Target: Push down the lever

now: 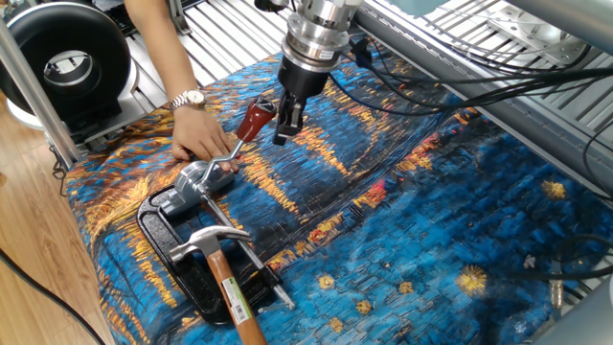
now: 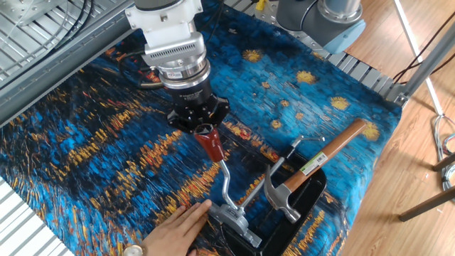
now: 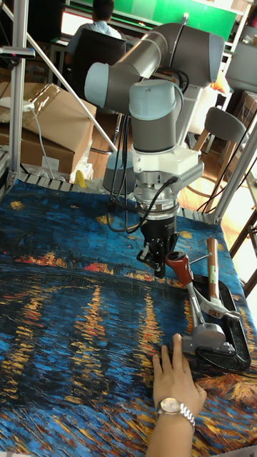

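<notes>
Lever (image 1: 245, 133) is raised, its dark-red end just at nine o'clock of the gripper (image 1: 283, 123); the jaws are closed. A hand (image 1: 199, 135) is pressed beside the pivot (image 1: 194, 178).

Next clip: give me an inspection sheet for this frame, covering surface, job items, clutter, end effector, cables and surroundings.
Surface: table covered by a blue and orange painted cloth.
Job items: lever raised at a slant, red end uppermost, rod running down to its silver base.
Clutter: hammer lying across a black tray; a person's hand pressed on the cloth beside the base.
End effector: end effector right beside the red end; fingers close together, contact unclear.
Cables: black cables trailing behind the arm.
Surroundings: wood floor, metal frame.
</notes>
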Tool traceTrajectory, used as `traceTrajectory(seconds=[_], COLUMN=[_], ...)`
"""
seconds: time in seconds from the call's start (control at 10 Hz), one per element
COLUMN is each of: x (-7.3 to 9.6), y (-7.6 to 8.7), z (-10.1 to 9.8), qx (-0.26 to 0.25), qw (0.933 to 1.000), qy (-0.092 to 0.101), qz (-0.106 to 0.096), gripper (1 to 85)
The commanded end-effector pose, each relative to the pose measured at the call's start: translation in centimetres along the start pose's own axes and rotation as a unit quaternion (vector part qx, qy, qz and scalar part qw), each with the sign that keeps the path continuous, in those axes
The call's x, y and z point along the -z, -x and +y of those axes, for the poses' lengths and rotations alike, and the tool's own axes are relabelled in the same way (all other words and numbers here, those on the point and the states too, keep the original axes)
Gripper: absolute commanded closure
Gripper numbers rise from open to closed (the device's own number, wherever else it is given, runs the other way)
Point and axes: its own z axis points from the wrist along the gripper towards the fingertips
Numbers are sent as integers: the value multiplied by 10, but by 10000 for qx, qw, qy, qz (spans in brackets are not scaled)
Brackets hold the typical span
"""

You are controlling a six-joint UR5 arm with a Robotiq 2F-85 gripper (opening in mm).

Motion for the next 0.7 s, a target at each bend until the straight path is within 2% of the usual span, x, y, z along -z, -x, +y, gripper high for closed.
traceTrajectory(seconds=[0.0,0.3,0.4,0.6], x=[5,7,7,11], y=[22,30,33,42], z=[0,6,4,9], qx=[15,158,202,231], qw=[9996,9990,9988,9984], qy=[-25,72,28,59], qz=[-285,-416,-448,-518], gripper=[843,843,843,843])
